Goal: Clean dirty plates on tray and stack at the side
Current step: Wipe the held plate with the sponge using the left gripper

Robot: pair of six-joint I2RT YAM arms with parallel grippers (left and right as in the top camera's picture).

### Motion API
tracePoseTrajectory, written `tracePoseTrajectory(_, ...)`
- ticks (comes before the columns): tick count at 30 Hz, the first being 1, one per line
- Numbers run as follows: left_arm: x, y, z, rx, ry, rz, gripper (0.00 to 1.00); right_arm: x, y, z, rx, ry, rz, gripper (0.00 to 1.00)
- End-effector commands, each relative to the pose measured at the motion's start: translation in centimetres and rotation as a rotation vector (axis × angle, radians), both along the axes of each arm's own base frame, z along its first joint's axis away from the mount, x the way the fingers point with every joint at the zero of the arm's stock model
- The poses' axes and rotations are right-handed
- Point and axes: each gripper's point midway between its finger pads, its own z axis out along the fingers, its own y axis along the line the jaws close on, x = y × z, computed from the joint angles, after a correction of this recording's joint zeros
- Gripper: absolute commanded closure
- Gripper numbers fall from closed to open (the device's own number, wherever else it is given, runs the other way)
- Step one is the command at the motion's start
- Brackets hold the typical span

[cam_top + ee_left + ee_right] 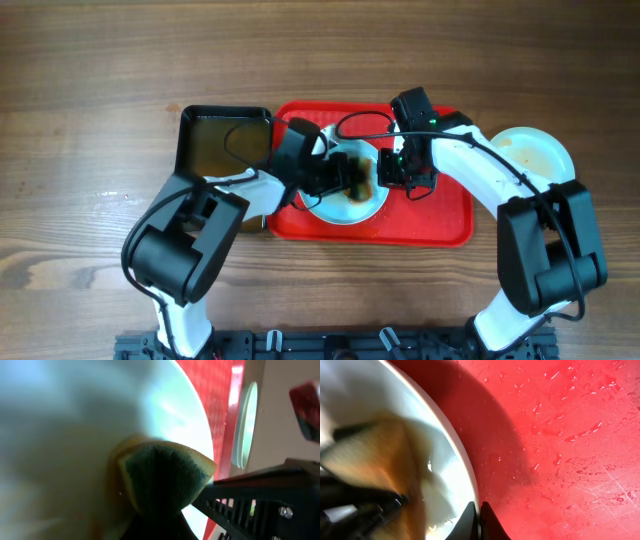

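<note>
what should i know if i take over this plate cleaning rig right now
Left gripper: shut on the green sponge, which is pressed on the plate in the red tray.
Right gripper: shut at that plate's rim, apparently pinching it steady.
Done: a second plate sits right of the tray, though its centre looks brownish.
Left: finish scrubbing this plate, then stack it on the second one. No other plate is visible.

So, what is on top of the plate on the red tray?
A green sponge, gripped by the left hand, presses on the plate, with brown liquid around it. The plate's centre beneath the sponge is covered.
</note>
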Motion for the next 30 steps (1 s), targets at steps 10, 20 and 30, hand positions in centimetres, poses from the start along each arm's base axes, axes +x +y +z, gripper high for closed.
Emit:
tracePoseTrajectory(10, 0.8, 7.5, 5.8, 0.198, -0.197, 0.000, 0.96, 0.0, 0.3, 0.4, 0.012, -0.013, 0.021, 0.96)
tracePoseTrajectory(20, 2.5, 16.2, 7.2, 0.489, -0.276, 0.173, 0.96, -0.1, 0.2, 0.4, 0.011, -0.015, 0.033, 0.96)
tracePoseTrajectory(30, 1.2, 8.6, 6.2, 0.384, -0.348, -0.011, 0.96, 0.2, 0.3, 0.5, 0.015, -0.025, 0.035, 0.96)
